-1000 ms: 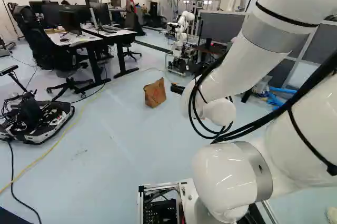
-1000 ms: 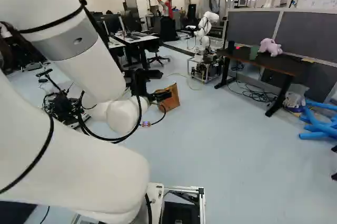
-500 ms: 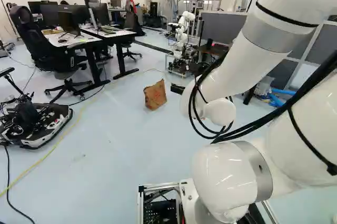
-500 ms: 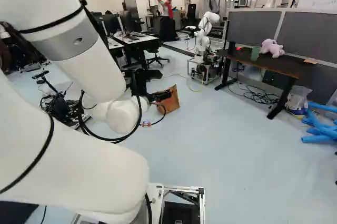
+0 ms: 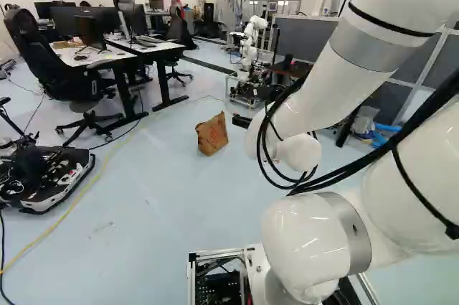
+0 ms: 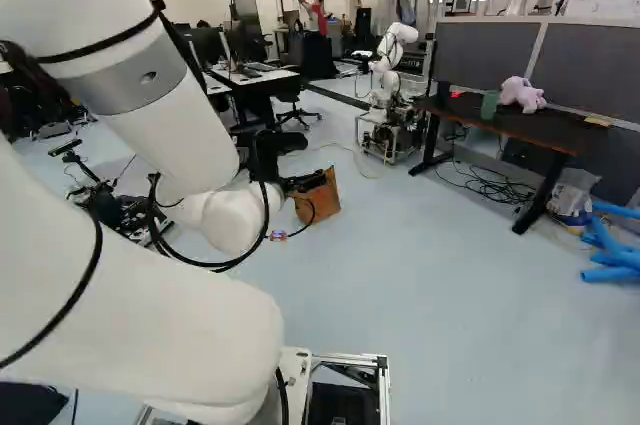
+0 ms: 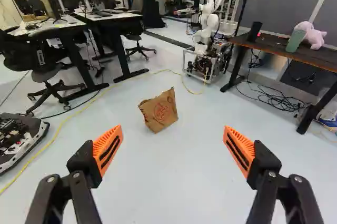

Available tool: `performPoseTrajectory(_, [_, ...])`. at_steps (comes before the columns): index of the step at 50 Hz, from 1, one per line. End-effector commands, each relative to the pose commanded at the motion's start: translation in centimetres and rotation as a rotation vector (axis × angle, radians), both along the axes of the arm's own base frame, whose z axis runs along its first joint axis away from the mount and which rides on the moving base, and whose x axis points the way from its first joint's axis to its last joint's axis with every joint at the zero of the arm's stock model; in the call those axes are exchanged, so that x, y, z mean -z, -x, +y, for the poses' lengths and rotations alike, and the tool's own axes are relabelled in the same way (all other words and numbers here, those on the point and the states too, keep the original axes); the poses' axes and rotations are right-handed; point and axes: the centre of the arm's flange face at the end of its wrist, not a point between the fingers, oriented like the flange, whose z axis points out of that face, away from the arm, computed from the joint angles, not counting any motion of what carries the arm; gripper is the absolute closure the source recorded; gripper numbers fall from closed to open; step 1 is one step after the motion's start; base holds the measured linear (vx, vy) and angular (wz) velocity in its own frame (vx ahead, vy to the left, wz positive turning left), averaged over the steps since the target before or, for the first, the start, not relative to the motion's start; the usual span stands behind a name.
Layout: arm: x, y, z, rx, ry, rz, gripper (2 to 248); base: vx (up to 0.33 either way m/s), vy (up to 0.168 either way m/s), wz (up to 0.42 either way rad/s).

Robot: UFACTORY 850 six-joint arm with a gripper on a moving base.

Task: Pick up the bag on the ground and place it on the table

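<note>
On the pale floor (image 7: 174,182), a brown paper bag (image 7: 160,110) with red print on its face sits at a tilt, well ahead of the jaws and apart from them. The jaws are spread wide, their orange pads (image 7: 109,147) turned toward each other with a broad gap between. Seen from the wrist, the bag is ahead of that gap, nearer the line of the finger on the side of the white benches (image 5: 166,45). In the left base view the bag shows whole, near the middle; in the right base view the dark end of the arm (image 6: 175,95) covers part of it.

Past the bag, another robot (image 5: 249,47), white, rises from a wheeled metal cart (image 7: 202,66). To one side of that cart is a dark bench (image 6: 520,127) on black legs. It carries a pink plush toy (image 6: 521,94), a green cup (image 6: 489,105) just beside the toy, and a black cup (image 7: 255,32). Under this bench a tangle of black cable (image 7: 274,99) spreads over the floor, and blue tubes (image 6: 612,257) lie near its closer end, at the right of the right base view.

The white benches hold monitors, with a black chair (image 5: 54,68) drawn up close. A yellow cable (image 7: 58,129) runs along the floor between the bag and a low wheeled machine (image 5: 50,179).
</note>
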Motion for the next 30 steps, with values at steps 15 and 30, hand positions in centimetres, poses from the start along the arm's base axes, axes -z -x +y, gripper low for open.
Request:
performPoseTrajectory(15, [0.00, 0.00, 0.00, 0.000, 0.000, 0.000, 3, 0.190, 0.062, -0.019])
performPoseTrajectory(30, [0.00, 0.00, 0.00, 0.000, 0.000, 0.000, 3, 0.203, 0.075, -0.021])
